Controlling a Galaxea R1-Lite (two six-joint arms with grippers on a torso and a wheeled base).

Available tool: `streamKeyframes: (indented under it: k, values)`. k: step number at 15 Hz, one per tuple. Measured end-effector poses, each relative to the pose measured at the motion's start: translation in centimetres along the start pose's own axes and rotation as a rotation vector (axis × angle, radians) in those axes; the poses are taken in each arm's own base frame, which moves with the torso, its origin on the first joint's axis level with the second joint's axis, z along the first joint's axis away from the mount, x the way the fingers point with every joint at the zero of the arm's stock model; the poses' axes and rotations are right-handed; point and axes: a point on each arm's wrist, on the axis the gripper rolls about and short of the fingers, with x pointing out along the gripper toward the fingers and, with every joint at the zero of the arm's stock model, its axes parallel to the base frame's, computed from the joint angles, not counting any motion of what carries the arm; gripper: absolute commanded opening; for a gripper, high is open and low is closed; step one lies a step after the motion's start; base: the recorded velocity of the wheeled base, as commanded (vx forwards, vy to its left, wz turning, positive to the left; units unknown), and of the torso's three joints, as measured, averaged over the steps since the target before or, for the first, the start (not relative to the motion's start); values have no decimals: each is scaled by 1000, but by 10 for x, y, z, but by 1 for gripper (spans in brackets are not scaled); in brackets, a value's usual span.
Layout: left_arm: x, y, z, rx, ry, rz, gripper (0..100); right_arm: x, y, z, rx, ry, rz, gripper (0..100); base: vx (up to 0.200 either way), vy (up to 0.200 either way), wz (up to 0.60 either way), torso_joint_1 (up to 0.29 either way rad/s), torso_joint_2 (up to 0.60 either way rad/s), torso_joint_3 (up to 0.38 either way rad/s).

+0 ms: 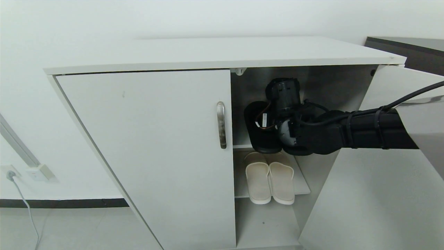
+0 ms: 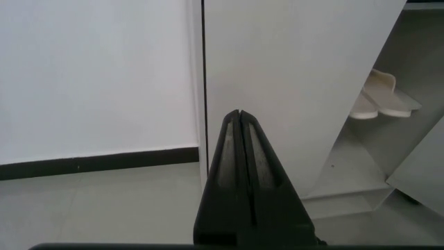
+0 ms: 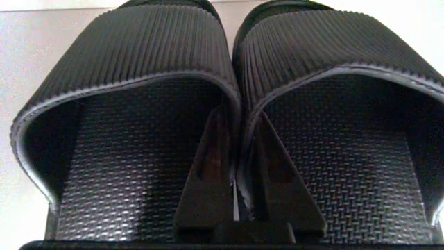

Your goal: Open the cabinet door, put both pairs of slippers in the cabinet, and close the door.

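1. Hanging outside the cabinet [image 1: 222, 52], the left tool [image 2: 239, 119] is clenched, its two fingers pressed flat together with nothing between them. It sits above the pale floor [image 2: 125, 201].
2. The right door [image 1: 364, 194] stands swung open at 4 o'clock in the head view. The right arm passes over it into the cabinet.
3. The right tool [image 3: 239, 121] grasps the black slippers [image 1: 263, 144] as a pair. Its fingers pinch the two inner strap walls where the ribbed uppers meet.
4. Those black slippers [image 3: 146, 62] are inside the upper compartment, tilted with the footbeds facing out. Their lower ends are just above the shelf edge.
5. At 6 o'clock from them, the cream slippers [image 1: 270, 180] lie side by side on the middle shelf [image 1: 303, 189], touching each other, soles down. They also appear in the left wrist view [image 2: 378, 97].
6. The left door [image 1: 145, 146] is closed. Its metal handle [image 1: 221, 125] stands upright at 9 o'clock from the black pair.
7. A wall socket [image 1: 38, 172] sits on the far wall at 8 o'clock.
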Motion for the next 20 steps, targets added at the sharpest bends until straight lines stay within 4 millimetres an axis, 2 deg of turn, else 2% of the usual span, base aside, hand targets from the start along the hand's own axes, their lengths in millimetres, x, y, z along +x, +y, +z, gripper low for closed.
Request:
streamKeyframes:
  k: [6,10,15,20]
  values:
    - [0,0,0,0,0,1,0,2,0,-6,-6,14,-5,100,0,0,0,0,0,0]
    - [0,0,0,-1,0,15,0,-11,-5,-8,-14,28,3,100,0,0,0,0,0,0]
    - [0,0,0,-1,0,16,0,-49,-10,-12,-1,51,36,100,0,0,0,0,0,0]
    - [0,0,0,-2,0,15,0,-103,-24,-18,-8,41,118,100,0,0,0,0,0,0]
